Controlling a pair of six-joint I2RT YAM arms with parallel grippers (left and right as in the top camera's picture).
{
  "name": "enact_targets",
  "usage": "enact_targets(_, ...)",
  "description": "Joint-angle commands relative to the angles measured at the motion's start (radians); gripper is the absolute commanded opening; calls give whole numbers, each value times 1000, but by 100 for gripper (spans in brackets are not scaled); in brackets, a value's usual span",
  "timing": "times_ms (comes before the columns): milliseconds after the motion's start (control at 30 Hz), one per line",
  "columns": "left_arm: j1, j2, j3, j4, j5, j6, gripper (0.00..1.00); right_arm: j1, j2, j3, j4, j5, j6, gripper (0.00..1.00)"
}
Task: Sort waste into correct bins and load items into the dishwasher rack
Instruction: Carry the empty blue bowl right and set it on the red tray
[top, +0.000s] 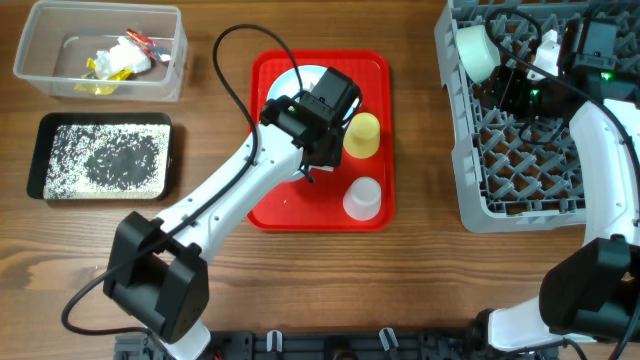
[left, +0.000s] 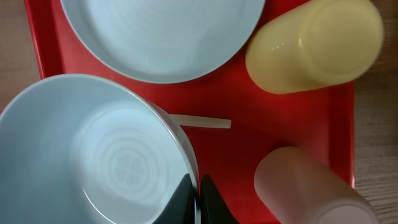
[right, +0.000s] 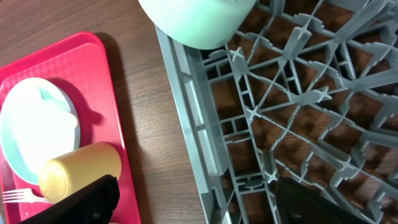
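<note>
Left gripper first: its two dark fingers are pressed together on the rim of a light-blue bowl, one inside the lip and one outside, by the look of it. From that pinch, the wrist view shows the bowl's body spreading away toward 10 o'clock. It is round, so it has no long axis to line up. Whether the bowl is off the red tray cannot be told from here.

Moving outward in the same view, a thin white handle pokes out from under the bowl at 12 o'clock. The plate sits beyond it, the yellow cup lies at 1 o'clock and the pale cup is close by at 3 o'clock. Any swing to the right has to clear both cups.

In the overhead view, the grey rack lies at 3 o'clock from the left gripper, well apart across bare table. The carry probably ends over the tray, not straight across at the rack.

The right gripper hangs over the rack with its fingers spread wide and nothing between them. It is the nearer arm to the rack, but the bowl is in the left arm's grip. A second bowl already sits in the rack's far-left corner at 2 o'clock, so the open tines below it look like the safer spot.
</note>
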Motion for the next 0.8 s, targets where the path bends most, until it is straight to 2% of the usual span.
enact_targets(0,3,22,3,-18,-18,-111,4,5,-11,8,3,-6,-19,86)
enact_targets(267,3,26,3,-50,-20,-119,4,5,-11,8,3,-7,-18,86)
enact_targets(500,1,46,3,-5,-20,-118,4,5,-11,8,2,-6,-18,86)
enact_targets(767,1,163,3,38,-4,-118,5,5,-11,8,3,-6,-18,86)
